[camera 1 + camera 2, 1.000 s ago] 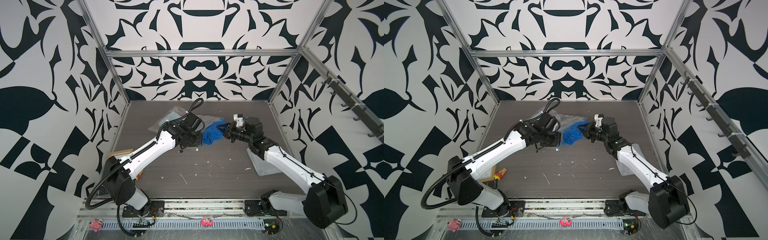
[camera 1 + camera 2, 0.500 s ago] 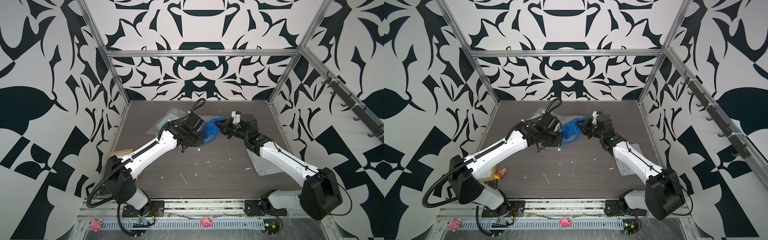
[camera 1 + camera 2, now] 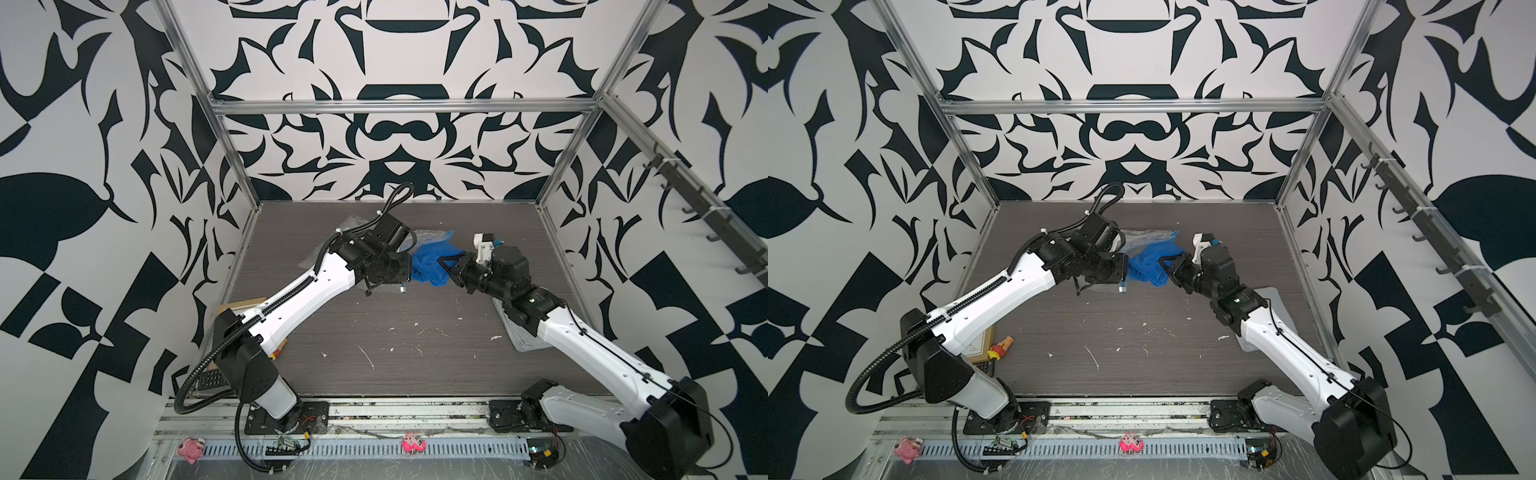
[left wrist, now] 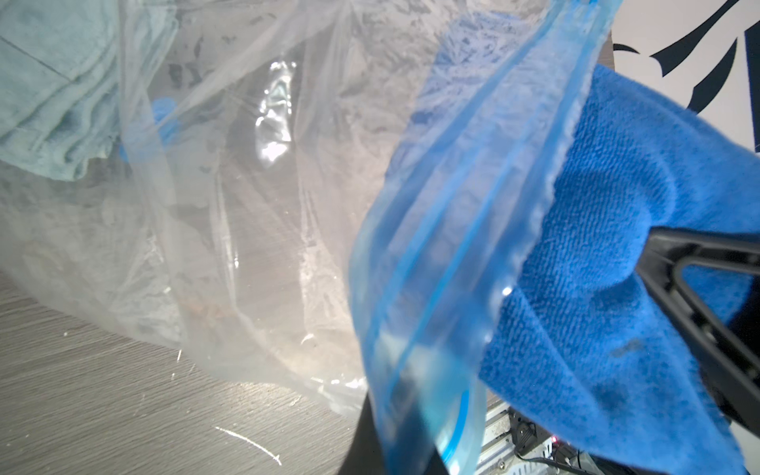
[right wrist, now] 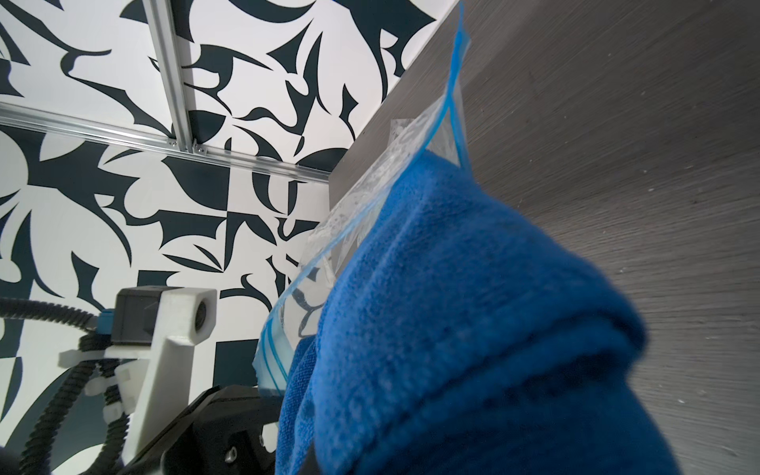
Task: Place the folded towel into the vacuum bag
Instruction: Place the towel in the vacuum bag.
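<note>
blue towel [image 3: 428, 268], one, sits above the bench [image 3: 415, 345], partly in the mouth of the one clear bag [image 4: 267, 205]. two claws: left claw [image 3: 409, 269] pinches the zip strip [image 4: 452, 246], right claw [image 3: 444, 268] grips the towel.

Bunched blue towel [image 3: 430, 266], partly inside open mouth of clear crinkly vacuum bag [image 4: 255, 214], blue zip strip [image 4: 460, 246] lifted

Towel [image 4: 617, 197] partly inside vacuum bag [image 4: 255, 230]
</note>
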You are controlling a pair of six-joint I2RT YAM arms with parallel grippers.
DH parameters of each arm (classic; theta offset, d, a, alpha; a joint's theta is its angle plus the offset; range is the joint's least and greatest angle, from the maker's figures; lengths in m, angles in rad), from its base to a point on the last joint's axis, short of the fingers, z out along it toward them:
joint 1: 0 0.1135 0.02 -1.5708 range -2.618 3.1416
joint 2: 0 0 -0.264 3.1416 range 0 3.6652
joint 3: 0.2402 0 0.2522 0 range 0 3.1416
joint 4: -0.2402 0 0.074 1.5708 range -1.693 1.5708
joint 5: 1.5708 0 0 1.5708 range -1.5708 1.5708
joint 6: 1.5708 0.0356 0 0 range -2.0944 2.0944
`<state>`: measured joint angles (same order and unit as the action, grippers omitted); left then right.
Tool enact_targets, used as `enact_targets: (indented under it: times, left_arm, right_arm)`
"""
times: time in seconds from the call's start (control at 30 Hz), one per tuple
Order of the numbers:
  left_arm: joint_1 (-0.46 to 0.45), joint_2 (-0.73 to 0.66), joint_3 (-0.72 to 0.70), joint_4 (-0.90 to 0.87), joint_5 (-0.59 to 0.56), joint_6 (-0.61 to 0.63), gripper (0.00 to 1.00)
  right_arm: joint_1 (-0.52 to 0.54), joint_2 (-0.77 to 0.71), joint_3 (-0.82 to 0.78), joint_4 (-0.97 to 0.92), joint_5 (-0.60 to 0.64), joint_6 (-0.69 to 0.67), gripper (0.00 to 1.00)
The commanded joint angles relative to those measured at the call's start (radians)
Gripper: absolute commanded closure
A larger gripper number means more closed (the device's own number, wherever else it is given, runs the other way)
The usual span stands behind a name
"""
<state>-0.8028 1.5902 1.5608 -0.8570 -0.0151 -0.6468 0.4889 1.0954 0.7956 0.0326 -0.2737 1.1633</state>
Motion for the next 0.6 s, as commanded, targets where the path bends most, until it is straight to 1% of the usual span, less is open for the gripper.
enact_targets:
  times: [0.0,0.07,0.13,0.27,0.43,0.57]
  left_arm:
    - [-0.005,0.004,0.003,-0.023,0.01,0.021,1.0]
    - [-0.012,-0.007,-0.015,-0.022,0.005,0.025,1.0]
    - [-0.02,-0.013,-0.024,-0.023,-0.001,0.032,1.0]
    - [-0.03,-0.016,-0.023,-0.02,-0.011,0.029,1.0]
    - [-0.032,-0.008,-0.009,-0.011,-0.013,0.027,1.0]
    - [-0.032,-0.01,0.001,-0.006,-0.015,0.032,1.0]
  right_arm:
    - [0.004,-0.015,0.073,-0.049,0.056,-0.087,1.0]
    - [0.004,0.024,0.132,-0.086,0.054,-0.116,1.0]
    - [0.012,0.063,0.176,-0.084,0.034,-0.118,1.0]
    - [0.065,0.127,0.217,-0.08,0.05,-0.12,1.0]
    - [0.121,0.156,0.208,-0.06,0.089,-0.102,1.0]
    - [0.132,0.148,0.178,-0.075,0.119,-0.102,1.0]
